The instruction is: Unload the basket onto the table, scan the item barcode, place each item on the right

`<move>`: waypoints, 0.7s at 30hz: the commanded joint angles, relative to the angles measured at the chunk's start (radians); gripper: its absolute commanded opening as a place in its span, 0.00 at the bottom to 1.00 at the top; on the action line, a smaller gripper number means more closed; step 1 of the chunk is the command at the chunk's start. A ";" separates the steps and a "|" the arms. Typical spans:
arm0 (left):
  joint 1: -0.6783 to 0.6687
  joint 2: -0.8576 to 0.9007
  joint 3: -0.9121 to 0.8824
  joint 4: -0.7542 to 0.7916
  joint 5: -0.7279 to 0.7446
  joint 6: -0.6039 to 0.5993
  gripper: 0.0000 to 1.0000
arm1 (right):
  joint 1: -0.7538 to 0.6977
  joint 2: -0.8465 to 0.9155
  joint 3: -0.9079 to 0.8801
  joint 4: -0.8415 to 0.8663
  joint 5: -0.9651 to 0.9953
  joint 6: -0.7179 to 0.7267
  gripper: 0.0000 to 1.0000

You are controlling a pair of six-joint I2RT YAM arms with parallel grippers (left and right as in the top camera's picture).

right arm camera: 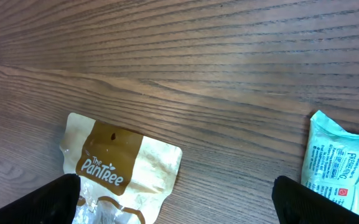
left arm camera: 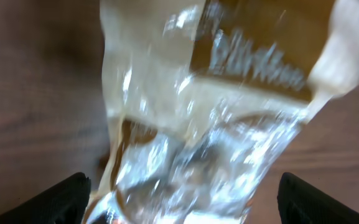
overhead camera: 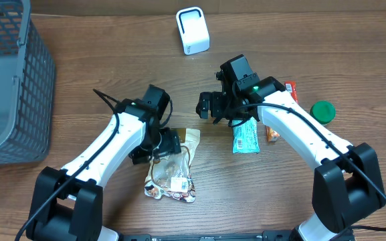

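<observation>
A cream and brown "PanTree" snack pouch (overhead camera: 172, 167) with a clear window lies on the wooden table, a white barcode label (overhead camera: 178, 182) facing up near its front end. My left gripper (overhead camera: 158, 150) hangs just over the pouch's upper half, open. In the left wrist view the blurred pouch (left arm camera: 198, 124) fills the space between the wide-set fingers of the left gripper (left arm camera: 182, 199), which stand off its sides. My right gripper (overhead camera: 219, 114) is open above bare wood, with the pouch's top (right arm camera: 123, 168) at its left finger. The white scanner (overhead camera: 193, 30) stands at the back.
A teal packet (overhead camera: 246, 137) lies under the right arm and shows at the right of the right wrist view (right arm camera: 344, 168). An orange bar (overhead camera: 273, 134), a red wrapper (overhead camera: 292, 90) and a green cap (overhead camera: 323, 110) lie further right. A grey basket (overhead camera: 5, 80) fills the far left.
</observation>
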State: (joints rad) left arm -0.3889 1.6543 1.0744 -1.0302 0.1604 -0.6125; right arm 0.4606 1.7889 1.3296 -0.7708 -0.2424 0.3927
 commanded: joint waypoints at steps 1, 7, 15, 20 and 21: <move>-0.007 0.008 -0.012 -0.041 0.017 0.061 0.85 | 0.002 -0.003 0.017 0.003 0.010 0.004 1.00; 0.002 -0.020 0.006 -0.151 0.050 0.111 0.83 | 0.002 -0.003 0.017 0.003 0.010 0.004 1.00; -0.090 -0.262 -0.048 -0.217 0.042 -0.023 0.79 | 0.002 -0.003 0.017 0.003 0.010 0.004 1.00; -0.200 -0.361 -0.189 -0.164 0.047 -0.230 0.52 | 0.002 -0.003 0.017 0.003 0.010 0.004 1.00; -0.220 -0.362 -0.216 -0.145 0.052 -0.254 0.45 | 0.002 -0.003 0.017 0.003 0.010 0.004 1.00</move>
State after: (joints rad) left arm -0.5663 1.2984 0.9340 -1.1980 0.1993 -0.7238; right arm 0.4606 1.7889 1.3296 -0.7708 -0.2428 0.3927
